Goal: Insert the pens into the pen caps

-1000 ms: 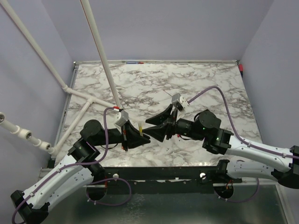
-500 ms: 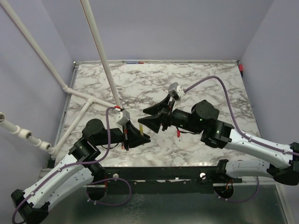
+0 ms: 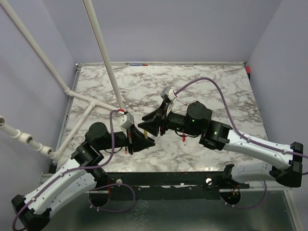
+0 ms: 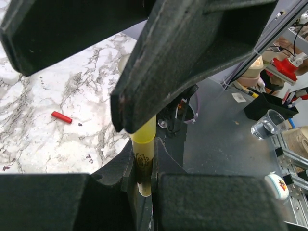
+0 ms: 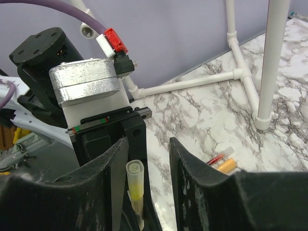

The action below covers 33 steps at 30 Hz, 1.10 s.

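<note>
Yellow pen, gripped at mid-barrel by the left gripper, whose jaws are clamped tight against both sides of the barrel. The pen stands out of that grip with one end free; in the right wrist view this end shows a round, hollow-looking rim above a pale yellow section, with dark print lower on the barrel. The right gripper meets the left one tip to tip above the marble table. Its jaws are spread apart and stand on either side of the pen's free end, with a gap visible between the pen and only one jaw in the right wrist view. From the left wrist view the pen's upper end passes behind one jaw of the right gripper, so contact there cannot be judged. No cap is seen in the right gripper. A red pen cap lies flat on the marble, well apart from both grippers. The loose pens, red, orange and whitish, lie together on the table near the foot of the white pipe frame, partly hidden behind the right gripper.
</note>
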Motion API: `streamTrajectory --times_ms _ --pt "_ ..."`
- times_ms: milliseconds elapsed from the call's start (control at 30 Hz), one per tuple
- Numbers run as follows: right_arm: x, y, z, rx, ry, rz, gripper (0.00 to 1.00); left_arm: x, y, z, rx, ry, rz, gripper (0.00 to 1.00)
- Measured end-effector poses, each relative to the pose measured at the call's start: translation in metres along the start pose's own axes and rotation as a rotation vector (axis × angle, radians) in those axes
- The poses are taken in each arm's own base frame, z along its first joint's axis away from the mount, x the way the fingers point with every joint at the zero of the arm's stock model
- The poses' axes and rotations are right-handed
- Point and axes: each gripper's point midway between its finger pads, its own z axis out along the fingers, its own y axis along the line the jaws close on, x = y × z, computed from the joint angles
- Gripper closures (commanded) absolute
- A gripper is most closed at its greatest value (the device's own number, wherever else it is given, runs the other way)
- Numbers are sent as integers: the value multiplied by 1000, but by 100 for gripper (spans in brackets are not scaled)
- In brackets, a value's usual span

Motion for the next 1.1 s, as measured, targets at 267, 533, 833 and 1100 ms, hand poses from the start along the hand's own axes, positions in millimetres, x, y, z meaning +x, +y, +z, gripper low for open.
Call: streamTrajectory --times_ms 267,533,833,1100 --pt "5 0 3 -6 15 5 86 4 5 1 -21 16 -8 100" --pt "9 1 4 -12 28 5 99 8 8 0 -37 29 -17 100" --pt "17 0 3 -8 43 12 100 12 10 -2 -48 42 -26 100" --pt "24 2 2 -5 50 34 100 17 8 -7 -57 55 -29 100"
